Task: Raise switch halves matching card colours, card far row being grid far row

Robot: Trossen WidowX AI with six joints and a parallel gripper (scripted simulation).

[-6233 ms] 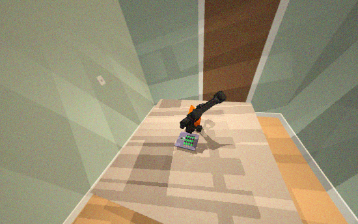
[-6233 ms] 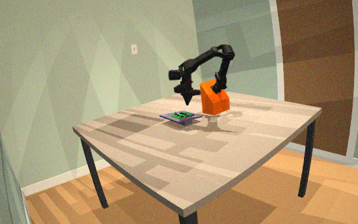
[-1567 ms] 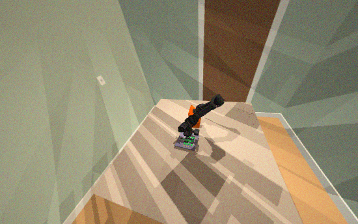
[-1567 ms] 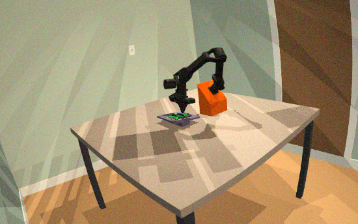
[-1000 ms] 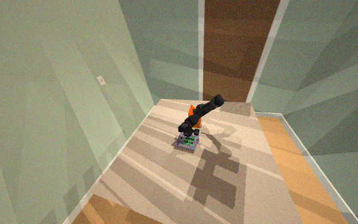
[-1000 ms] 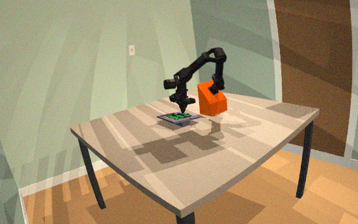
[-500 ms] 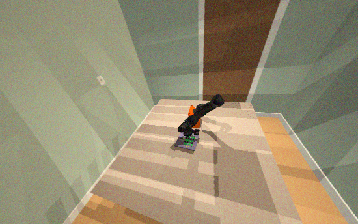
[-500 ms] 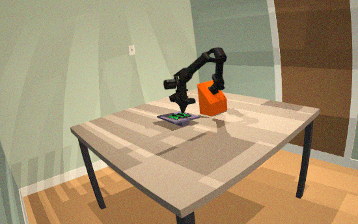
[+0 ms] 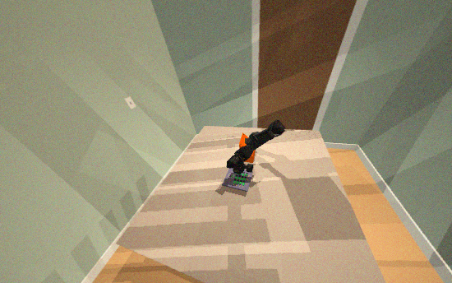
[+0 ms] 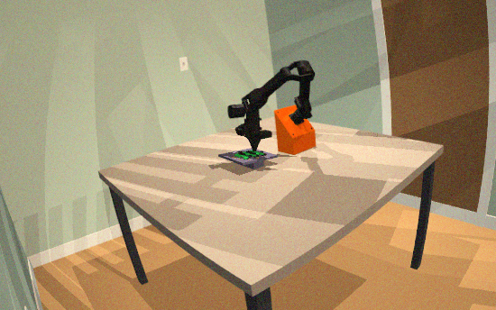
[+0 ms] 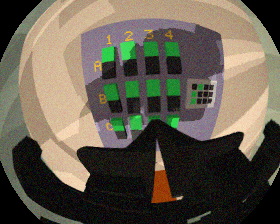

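The switch panel [image 9: 227,183] [image 10: 226,156] [image 11: 93,47] holds three rows of switches, A to C, in columns 1 to 4, each half green and half dark. In the wrist view, switch A1 [image 11: 108,61] and switch A2 [image 11: 128,57] show brighter green halves than A3 [image 11: 151,56]. The card [image 11: 188,100] shows green at far-row second, middle-row first and near-row first; its other squares are dark. My gripper [image 10: 254,150] [image 11: 155,123] is shut and empty, its tips low at row C around column 3. It hides most of C2 to C4; which ends are raised there cannot be told.
The orange arm base [image 9: 251,156] [image 10: 295,140] stands behind the panel on the table [image 9: 205,234] [image 10: 243,252]. The black arm [image 9: 259,141] [image 10: 272,90] arches from it over the panel's near side. Shadows fall across the panel and table.
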